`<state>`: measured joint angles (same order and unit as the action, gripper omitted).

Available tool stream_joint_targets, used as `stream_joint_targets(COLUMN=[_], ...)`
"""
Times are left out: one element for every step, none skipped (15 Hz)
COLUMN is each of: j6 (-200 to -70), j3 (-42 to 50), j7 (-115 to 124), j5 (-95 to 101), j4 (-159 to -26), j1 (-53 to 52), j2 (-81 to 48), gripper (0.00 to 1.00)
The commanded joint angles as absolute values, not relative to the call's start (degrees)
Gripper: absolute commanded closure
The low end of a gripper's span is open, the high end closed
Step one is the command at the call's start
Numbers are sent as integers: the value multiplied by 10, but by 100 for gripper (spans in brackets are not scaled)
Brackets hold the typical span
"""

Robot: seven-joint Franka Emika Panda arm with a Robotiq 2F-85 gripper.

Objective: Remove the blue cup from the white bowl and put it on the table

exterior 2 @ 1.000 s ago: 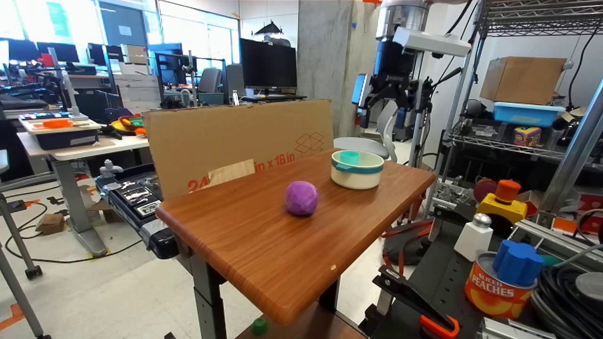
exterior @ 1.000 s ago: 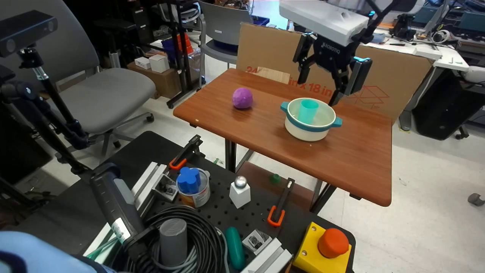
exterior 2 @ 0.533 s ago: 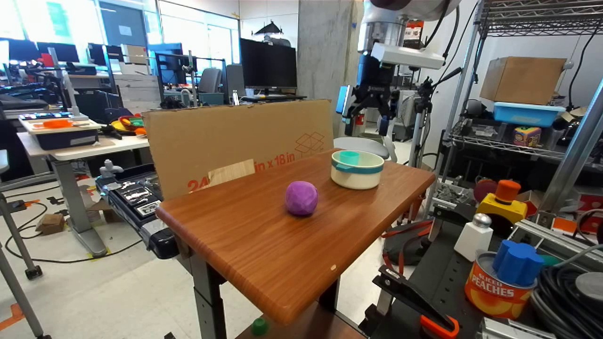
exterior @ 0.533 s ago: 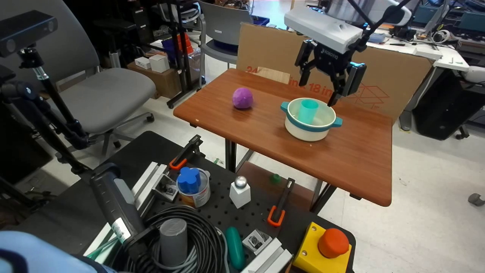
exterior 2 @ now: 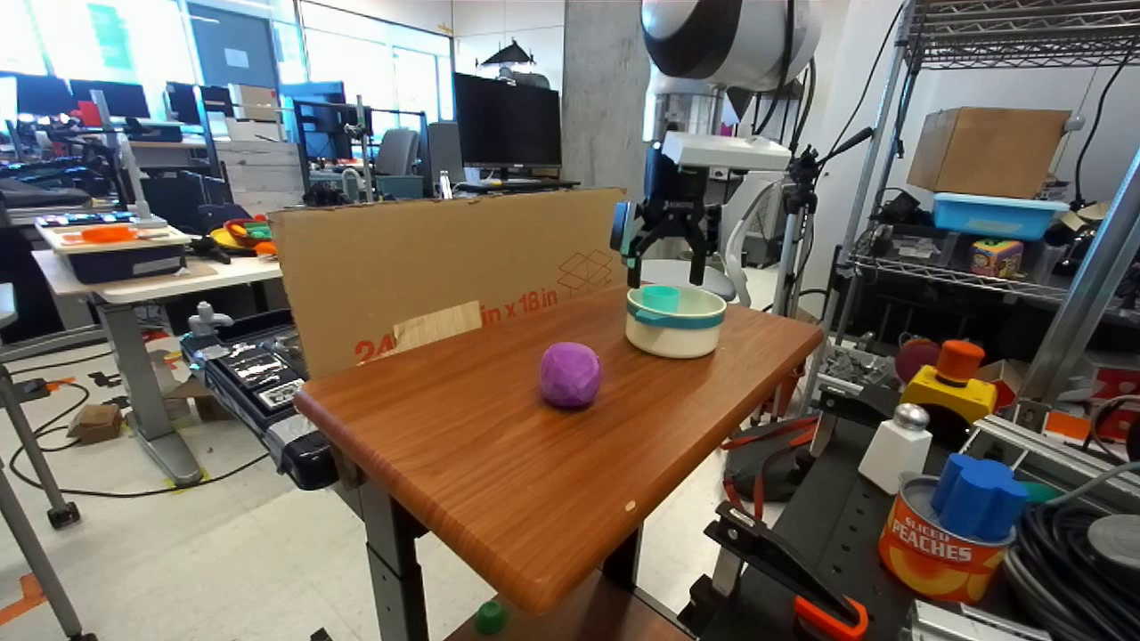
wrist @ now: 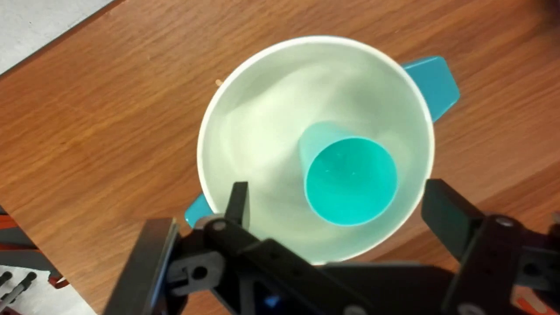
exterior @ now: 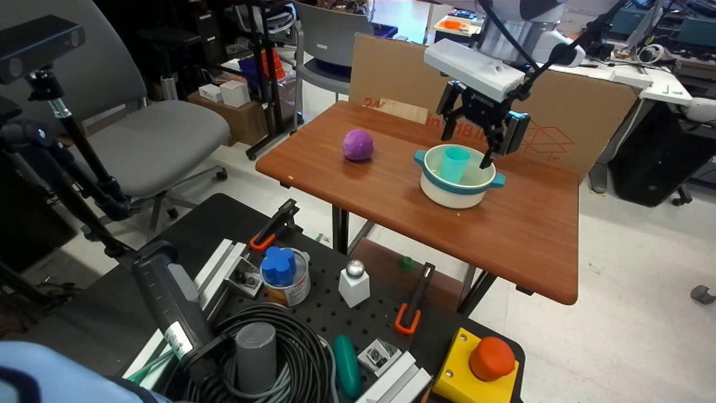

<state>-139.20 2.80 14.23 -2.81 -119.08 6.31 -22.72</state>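
Note:
The teal blue cup (exterior: 455, 165) stands inside the white bowl (exterior: 451, 198), mouth up, in both exterior views; its rim (exterior 2: 660, 300) shows above the bowl wall (exterior 2: 673, 341). The bowl has two teal handles and sits on the brown wooden table (exterior: 380, 193). My gripper (exterior: 466, 148) is open and empty, pointing down just above the bowl. In the wrist view the cup (wrist: 351, 181) is off-centre in the bowl (wrist: 258, 144), near the bowl wall. The gripper (wrist: 336, 190) has one finger on each side of the cup, apart from it, the right finger over the bowl's rim.
A purple ball (exterior: 358, 145) sits on the table, apart from the bowl; it also shows in an exterior view (exterior 2: 571, 375). A cardboard panel (exterior 2: 427, 258) stands upright along the table's edge. A black cart (exterior: 319, 336) with tools and a can stands beside the table.
My gripper has moved down and over to the bowl, staying open. The cup, the bowl and the ball have not moved.

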Motion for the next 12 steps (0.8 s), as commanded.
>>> stream_joint_targets(j6=[-1360, -1355, -1350, -1344, -1337, -1332, -1329, -1324, -1319, -1315, -1311, -1306], j3=[39, 39, 38, 37, 37, 36, 35, 35, 35, 34, 34, 33], j7=[145, 143, 141, 140, 140, 139, 139, 139, 139, 138, 137, 135], j5=[-38, -38, -39, -40, -40, -41, -42, -43, -44, -47, -50, -55], j4=[-1145, -1142, -1138, -1136, -1135, -1133, -1133, -1131, -1131, -1130, -1129, -1131], j1=[51, 50, 50, 50, 49, 49, 48, 47, 47, 48, 50, 52], j2=[-263, -267, -270, -271, -269, -266, -264, -262, -260, -258, -256, -252], gripper=[0, 0, 0, 25, 28, 34, 44, 51, 58, 66, 74, 79])
